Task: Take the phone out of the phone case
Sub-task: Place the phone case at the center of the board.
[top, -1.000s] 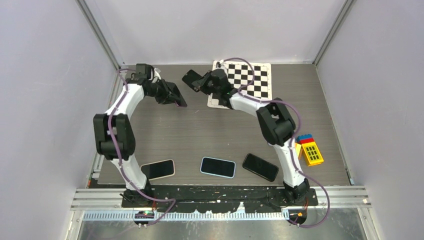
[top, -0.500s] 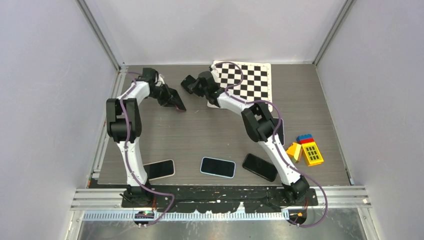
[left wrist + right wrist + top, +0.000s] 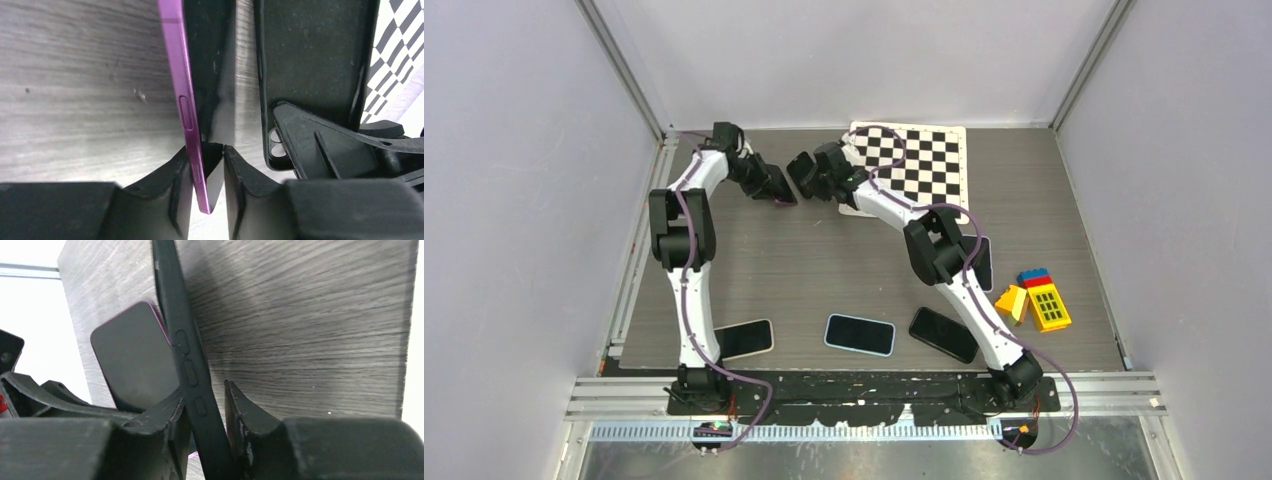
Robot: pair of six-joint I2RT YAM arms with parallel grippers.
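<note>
The phone (image 3: 186,100) has a purple frame and a dark screen and stands on edge between the fingers of my left gripper (image 3: 207,147). It leans on the left finger, with a narrow gap to the right one. The black phone case (image 3: 182,340) is empty and stands on edge in my right gripper (image 3: 202,387), against its left finger and just clear of the right one. Phone and case are apart, side by side. In the top view the left gripper (image 3: 779,192) and the right gripper (image 3: 802,170) meet at the far middle of the table.
Three other phones (image 3: 742,339) (image 3: 860,334) (image 3: 945,334) lie along the near edge. A checkerboard sheet (image 3: 924,160) lies at the back right, under the right arm. Coloured toy blocks (image 3: 1039,300) sit at the right side.
Both arms have lowered their grippers toward the table. The jaws of both grippers have parted a little around the phone and the case.
</note>
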